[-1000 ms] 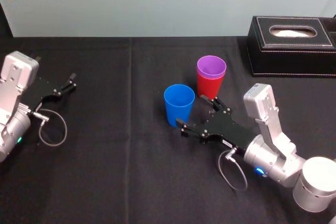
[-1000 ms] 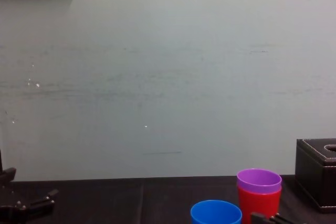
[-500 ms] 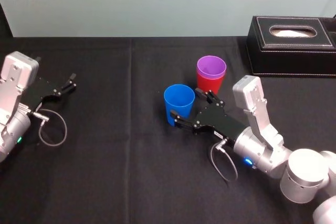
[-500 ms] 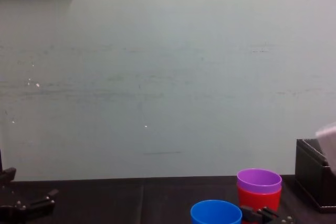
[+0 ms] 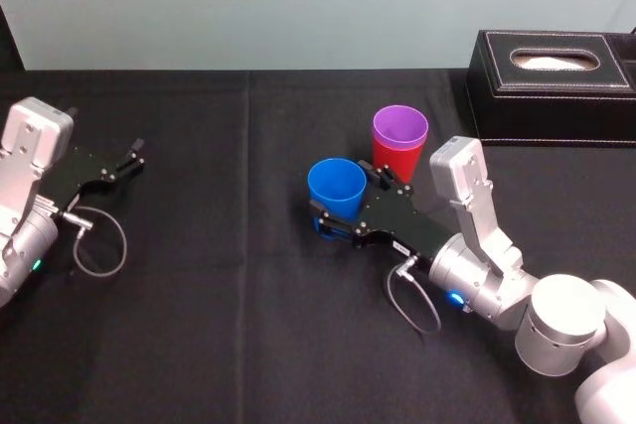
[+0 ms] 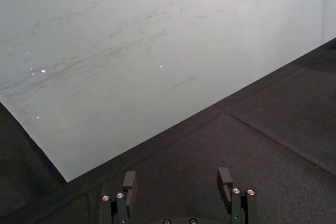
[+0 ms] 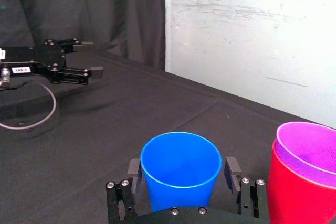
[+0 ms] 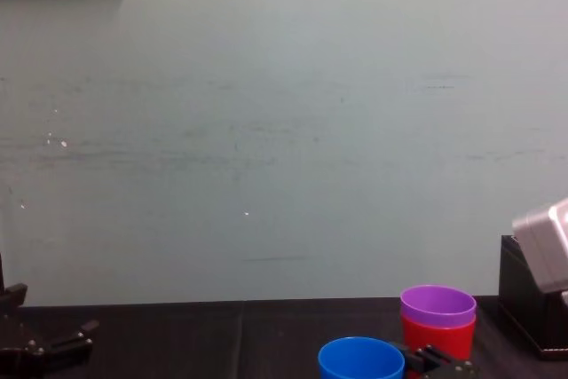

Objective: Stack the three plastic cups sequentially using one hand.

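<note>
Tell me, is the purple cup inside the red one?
Inside: the purple cup sits nested in the red cup, just its rim showing above.

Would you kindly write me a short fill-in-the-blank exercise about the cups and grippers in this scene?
1. The cup between the right gripper's fingers is coloured ____.
2. The purple cup sits nested ____ the red cup.
3. The left gripper, parked at the left side of the table, has its fingers ____.
Missing words: blue; inside; open.
</note>
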Tool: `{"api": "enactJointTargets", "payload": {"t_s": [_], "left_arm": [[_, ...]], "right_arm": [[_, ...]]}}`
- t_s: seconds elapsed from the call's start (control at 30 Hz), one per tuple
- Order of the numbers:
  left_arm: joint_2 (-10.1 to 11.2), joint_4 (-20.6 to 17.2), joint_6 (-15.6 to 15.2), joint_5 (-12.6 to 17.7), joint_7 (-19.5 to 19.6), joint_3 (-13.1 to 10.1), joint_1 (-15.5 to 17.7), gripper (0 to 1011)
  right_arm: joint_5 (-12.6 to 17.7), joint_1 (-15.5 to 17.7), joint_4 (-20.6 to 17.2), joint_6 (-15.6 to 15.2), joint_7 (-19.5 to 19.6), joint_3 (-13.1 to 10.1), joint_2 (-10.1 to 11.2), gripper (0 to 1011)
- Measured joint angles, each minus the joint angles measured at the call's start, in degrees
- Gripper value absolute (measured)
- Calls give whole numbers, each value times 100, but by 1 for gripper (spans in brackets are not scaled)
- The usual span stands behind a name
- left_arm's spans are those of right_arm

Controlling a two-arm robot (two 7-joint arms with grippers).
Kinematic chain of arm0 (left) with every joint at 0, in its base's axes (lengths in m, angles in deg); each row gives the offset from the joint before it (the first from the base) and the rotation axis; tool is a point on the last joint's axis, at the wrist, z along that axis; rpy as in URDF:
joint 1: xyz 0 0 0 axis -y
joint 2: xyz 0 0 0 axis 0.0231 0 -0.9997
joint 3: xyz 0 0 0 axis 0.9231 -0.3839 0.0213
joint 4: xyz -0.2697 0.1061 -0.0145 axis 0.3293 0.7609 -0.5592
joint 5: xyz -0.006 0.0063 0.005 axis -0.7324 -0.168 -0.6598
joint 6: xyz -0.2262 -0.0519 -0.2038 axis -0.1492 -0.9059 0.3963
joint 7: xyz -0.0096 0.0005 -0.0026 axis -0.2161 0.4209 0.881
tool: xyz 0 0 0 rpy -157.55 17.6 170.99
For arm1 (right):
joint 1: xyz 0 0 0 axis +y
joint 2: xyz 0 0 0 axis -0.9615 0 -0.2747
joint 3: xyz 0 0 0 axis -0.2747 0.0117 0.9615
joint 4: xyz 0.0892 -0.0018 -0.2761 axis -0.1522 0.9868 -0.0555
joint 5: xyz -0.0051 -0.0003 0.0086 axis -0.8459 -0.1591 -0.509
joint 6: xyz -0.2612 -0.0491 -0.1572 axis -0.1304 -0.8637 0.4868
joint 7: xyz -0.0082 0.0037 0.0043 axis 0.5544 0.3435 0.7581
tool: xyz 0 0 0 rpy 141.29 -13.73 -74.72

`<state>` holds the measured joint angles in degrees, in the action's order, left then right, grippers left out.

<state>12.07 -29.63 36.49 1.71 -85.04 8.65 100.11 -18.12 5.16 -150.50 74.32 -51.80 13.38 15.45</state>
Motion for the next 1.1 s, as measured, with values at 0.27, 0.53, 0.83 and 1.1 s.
{"api": "enactJointTargets", "payload": {"t_s": [0.27, 0.53, 0.83, 1.1], "left_arm": [[0, 0, 0, 0, 0, 0, 0, 1005], [0, 0, 0, 0, 0, 0, 0, 1005], [0, 0, 0, 0, 0, 0, 0, 1005], [0, 0, 0, 0, 0, 0, 0, 1005]], "right_arm": [[27, -10, -4, 22, -32, 44, -32, 1002], [4, -42, 59, 109, -6, 65, -73, 1002], [-1, -51, 137, 154, 23, 55, -113, 1000], [1, -55, 150, 170, 19, 50, -122, 1000]]}}
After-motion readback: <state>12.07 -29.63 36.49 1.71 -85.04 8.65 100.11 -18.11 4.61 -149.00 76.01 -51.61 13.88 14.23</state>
